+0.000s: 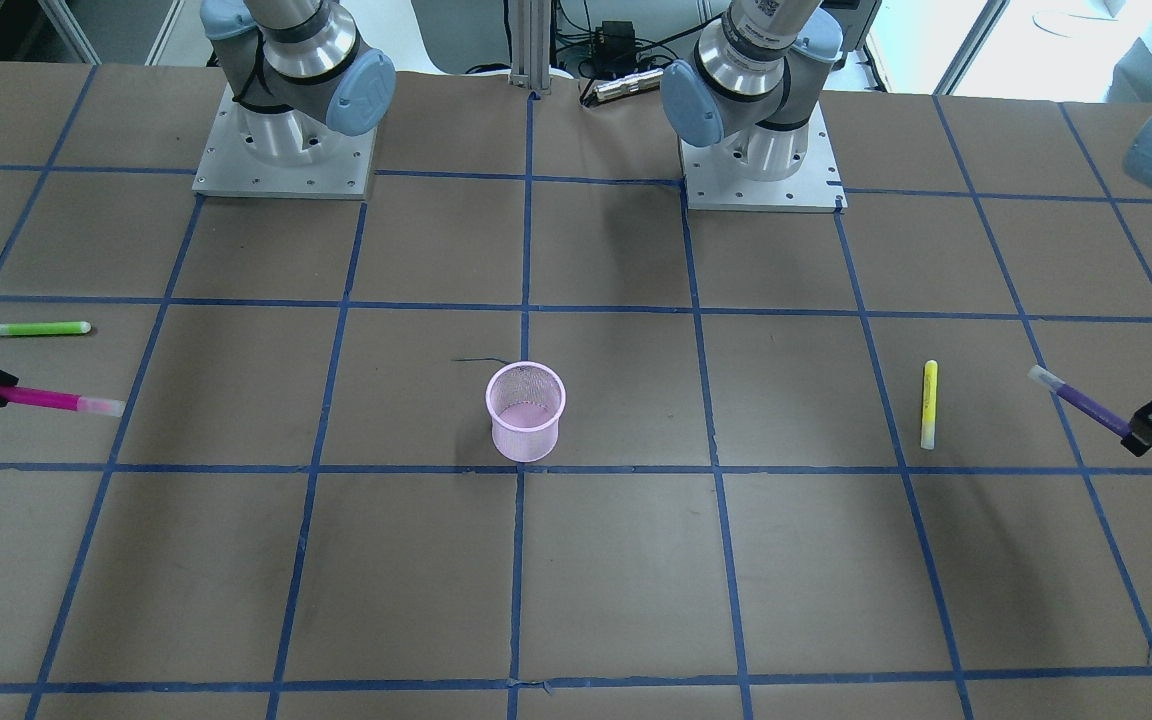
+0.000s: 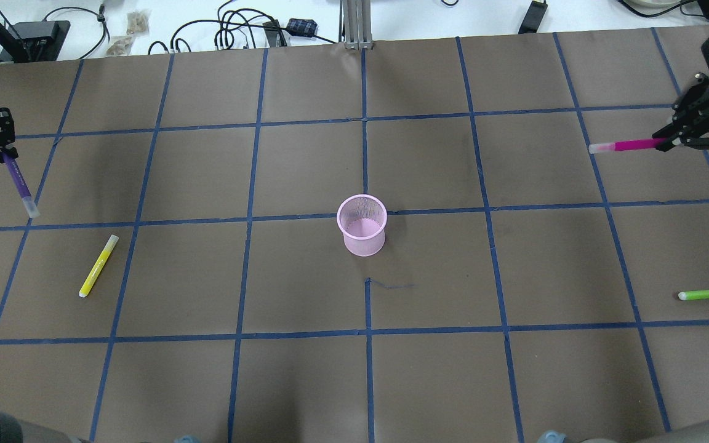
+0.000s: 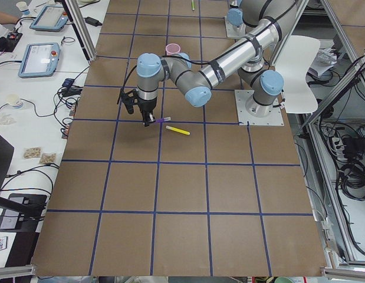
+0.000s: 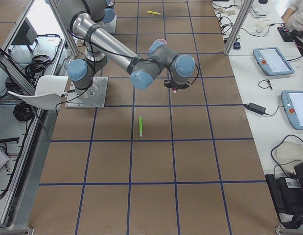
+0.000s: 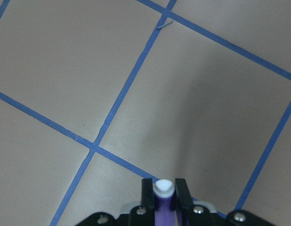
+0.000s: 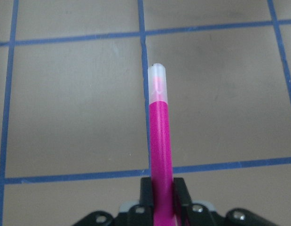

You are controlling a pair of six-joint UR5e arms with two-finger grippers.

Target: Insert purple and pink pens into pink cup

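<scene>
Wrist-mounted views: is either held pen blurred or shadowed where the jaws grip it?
Left wrist-mounted view: purple pen seen end-on, its white tip slightly soft, with a broad soft shadow on the paper right of centre. Right wrist-mounted view: pink pen sharp and evenly lit between the jaws, no glare.

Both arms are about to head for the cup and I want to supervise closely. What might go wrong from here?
1. The left gripper holds the purple pen and the right gripper the pink pen near one end, so either could pivot or slip in transit.
2. The pink cup stands mid-table with a narrow mouth; a slanted pen catching its rim might tip it.
3. Both arms converging on it together could collide.
</scene>
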